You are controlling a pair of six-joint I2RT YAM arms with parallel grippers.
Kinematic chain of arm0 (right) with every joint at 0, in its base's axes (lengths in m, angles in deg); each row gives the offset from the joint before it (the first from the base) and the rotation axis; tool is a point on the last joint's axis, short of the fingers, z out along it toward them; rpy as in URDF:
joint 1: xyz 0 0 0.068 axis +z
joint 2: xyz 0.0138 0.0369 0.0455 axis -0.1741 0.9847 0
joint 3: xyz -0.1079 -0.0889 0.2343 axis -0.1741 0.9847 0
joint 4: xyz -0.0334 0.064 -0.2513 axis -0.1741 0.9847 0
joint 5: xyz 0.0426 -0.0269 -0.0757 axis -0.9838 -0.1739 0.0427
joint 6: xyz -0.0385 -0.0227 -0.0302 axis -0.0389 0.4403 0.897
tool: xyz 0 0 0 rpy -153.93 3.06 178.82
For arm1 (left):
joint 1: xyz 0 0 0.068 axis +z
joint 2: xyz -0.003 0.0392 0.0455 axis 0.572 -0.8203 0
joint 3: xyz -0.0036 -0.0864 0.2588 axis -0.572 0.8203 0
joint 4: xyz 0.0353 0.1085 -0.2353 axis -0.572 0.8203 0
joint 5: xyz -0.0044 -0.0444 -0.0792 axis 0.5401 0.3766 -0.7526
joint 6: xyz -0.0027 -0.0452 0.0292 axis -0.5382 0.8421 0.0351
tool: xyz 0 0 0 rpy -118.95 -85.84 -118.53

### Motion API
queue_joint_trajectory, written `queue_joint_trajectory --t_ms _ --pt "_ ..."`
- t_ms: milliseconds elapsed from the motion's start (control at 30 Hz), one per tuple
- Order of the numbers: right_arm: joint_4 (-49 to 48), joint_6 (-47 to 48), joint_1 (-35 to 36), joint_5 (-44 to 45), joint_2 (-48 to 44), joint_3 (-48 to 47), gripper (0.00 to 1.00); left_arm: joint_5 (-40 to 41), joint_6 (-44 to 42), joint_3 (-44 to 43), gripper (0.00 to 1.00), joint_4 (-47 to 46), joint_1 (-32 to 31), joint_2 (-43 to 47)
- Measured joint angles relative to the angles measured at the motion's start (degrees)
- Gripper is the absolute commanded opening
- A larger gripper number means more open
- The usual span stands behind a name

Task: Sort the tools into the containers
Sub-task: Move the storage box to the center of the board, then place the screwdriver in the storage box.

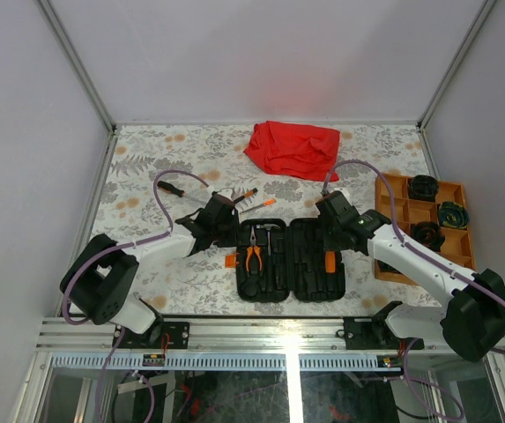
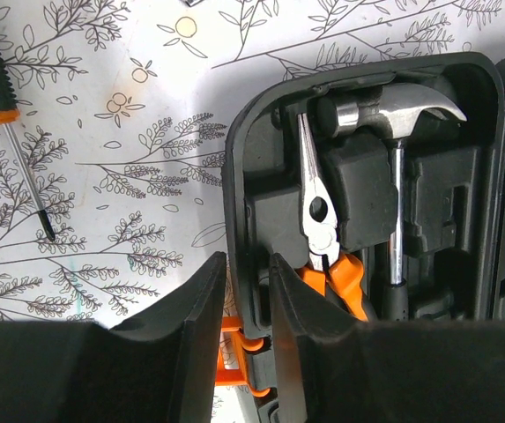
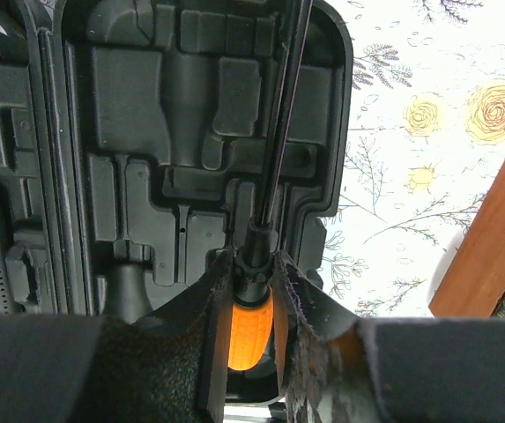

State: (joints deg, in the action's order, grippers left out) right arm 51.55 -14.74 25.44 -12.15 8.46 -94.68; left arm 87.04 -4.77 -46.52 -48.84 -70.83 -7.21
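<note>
The small orange-and-black hand tools [image 1: 254, 256] are partly sorted. The black hard-shell tool case [image 1: 289, 261] lies open near the front edge of the floral counter [image 1: 146, 159]. In its left half the orange-handled pliers [image 2: 323, 220] and the steel-headed hammer [image 2: 393, 110] sit in their moulded slots.

The right gripper [image 3: 252, 267] is clamped on an orange-handled screwdriver [image 3: 250, 326], its shaft pointing out over the bare recesses of the case's right half. It looks close to being seated but is not yet released.

The left gripper [image 2: 246, 264] has its jaws drawn narrow on either side of the case's left wall, beside the orange latch [image 2: 231, 352]. It is not yet pinching the wall.

Left to do: three loose screwdrivers [image 1: 168, 188] lie on the counter beyond the case, and most slots are unfilled. The wooden divided tray [image 1: 391, 179] at the right holds dark round objects [image 1: 424, 185] I cannot identify. The red cloth [image 1: 292, 148] lies at the back.
</note>
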Motion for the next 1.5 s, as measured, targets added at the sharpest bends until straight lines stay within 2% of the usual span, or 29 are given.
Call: queue_joint_trajectory --t_ms 367,800,1033,1200,1500 --pt "-0.94 0.02 -0.02 -2.75 0.00 0.00 0.00 -0.02 0.00 0.02 0.24 0.00 0.00 0.00" --pt "-4.94 1.44 -0.02 -18.14 3.98 0.07 0.02 -0.22 0.00 0.00 0.24 0.00 0.00 -0.07" --pt "-7.58 2.73 -0.02 -22.03 4.42 2.36 0.03 -0.24 0.00 0.00 0.24 -0.02 0.00 -0.09" --pt "-15.06 3.32 -0.02 -23.15 -2.47 7.82 0.06 -0.24 0.00 0.02 0.24 -0.02 0.00 -0.07" --pt "-31.04 4.28 -0.02 -23.74 -19.37 20.46 0.04 -0.22 0.00 0.00 0.25 -0.04 0.00 0.00"
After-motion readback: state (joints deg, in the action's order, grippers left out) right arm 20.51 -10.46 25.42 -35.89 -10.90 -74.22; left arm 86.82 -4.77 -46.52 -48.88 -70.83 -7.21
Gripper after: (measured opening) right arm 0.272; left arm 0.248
